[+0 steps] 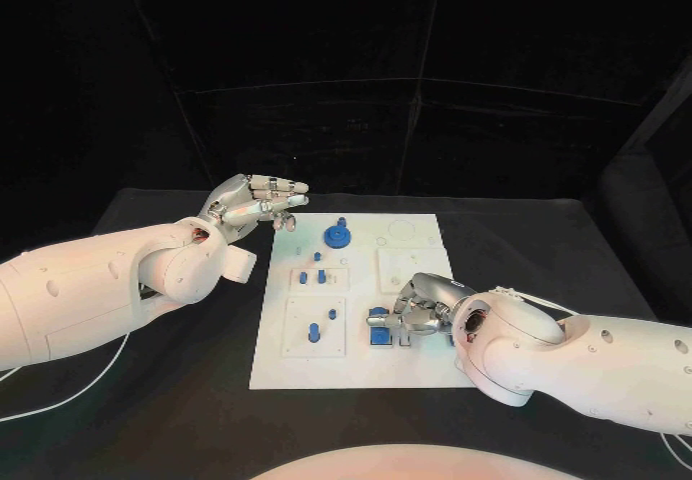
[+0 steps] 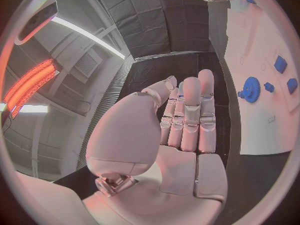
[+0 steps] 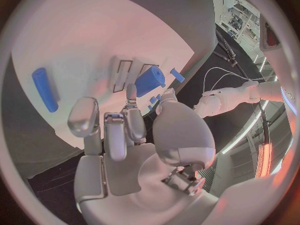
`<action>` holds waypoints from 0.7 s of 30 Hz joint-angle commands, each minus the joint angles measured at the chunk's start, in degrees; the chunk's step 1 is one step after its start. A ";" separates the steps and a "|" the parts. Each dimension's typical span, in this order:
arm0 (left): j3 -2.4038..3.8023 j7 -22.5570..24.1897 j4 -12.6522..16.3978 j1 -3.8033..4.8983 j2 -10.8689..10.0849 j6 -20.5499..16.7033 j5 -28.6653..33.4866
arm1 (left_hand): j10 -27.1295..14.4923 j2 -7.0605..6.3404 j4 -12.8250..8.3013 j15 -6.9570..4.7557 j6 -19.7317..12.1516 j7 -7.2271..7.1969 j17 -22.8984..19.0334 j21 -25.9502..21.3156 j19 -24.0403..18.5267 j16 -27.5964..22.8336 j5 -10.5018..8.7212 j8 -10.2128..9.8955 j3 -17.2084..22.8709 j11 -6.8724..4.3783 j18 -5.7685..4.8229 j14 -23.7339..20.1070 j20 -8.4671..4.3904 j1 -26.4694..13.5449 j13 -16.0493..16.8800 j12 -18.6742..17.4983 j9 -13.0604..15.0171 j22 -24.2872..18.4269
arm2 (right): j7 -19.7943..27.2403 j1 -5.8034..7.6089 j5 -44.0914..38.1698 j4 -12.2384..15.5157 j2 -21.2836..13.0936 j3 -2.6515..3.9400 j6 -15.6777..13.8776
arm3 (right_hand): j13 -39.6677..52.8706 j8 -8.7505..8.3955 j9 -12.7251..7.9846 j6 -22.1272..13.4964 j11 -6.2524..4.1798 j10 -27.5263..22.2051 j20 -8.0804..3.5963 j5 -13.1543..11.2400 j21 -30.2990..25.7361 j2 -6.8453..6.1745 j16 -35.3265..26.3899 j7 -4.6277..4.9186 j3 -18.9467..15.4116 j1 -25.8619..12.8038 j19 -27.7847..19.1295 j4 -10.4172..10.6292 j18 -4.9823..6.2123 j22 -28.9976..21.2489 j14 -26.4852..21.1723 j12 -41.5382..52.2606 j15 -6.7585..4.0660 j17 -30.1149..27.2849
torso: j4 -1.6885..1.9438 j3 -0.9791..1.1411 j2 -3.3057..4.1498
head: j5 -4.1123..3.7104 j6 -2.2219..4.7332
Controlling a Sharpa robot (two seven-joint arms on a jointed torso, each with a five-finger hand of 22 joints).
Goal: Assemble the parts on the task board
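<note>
Nearest, the right hand (image 1: 408, 315) sits low over the near right part of the task board (image 1: 289, 372), fingers curled down around a blue block (image 1: 384, 337) that stands on the board. The fingertips are at the block's top and sides, but whether they actually grip it cannot be told. In the right wrist view the same hand (image 3: 134, 130) reaches toward a blue cylindrical part (image 3: 150, 80) beside two slots in the white board (image 3: 94, 40), with a longer blue bar (image 3: 45, 88) lying well apart from it.

Left of the right hand, on the near left panel of the board, lie two small blue pieces (image 1: 323, 322). Farther back, in the middle of the board, stand more small blue parts (image 1: 315, 277).

At the far end a blue gear (image 1: 338, 236) lies flat on the board. Just left of it, off the board's far left corner, the left hand (image 1: 260, 205) hangs with fingers nearly straight and together, holding nothing. The left wrist view shows its fingers (image 2: 190, 115) straight and side by side, the gear (image 2: 252, 89) near but not touching.
</note>
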 commanded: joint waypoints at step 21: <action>0.04 0.14 -0.05 0.06 -0.01 0.65 0.13 | -0.61 -0.01 0.03 0.04 -0.47 0.19 -0.10 -0.42 -0.14 -0.19 -0.19 -0.41 -0.45 -0.06 0.76 -0.39 0.26 -0.45 -0.06 0.04 -0.07 -0.16 | 1.77 0.07 -2.48 1.19 -1.32 0.03 0.55 | 3.14 -0.32 0.76 -0.04 0.12 0.01 0.17 3.35 -0.25 1.71 -0.06 0.08 2.25 12.29 -0.06 -2.97 -0.64 0.36 5.27 0.11 -0.01 11.70 | 0.01 -0.03 0.04 | -0.06 -0.12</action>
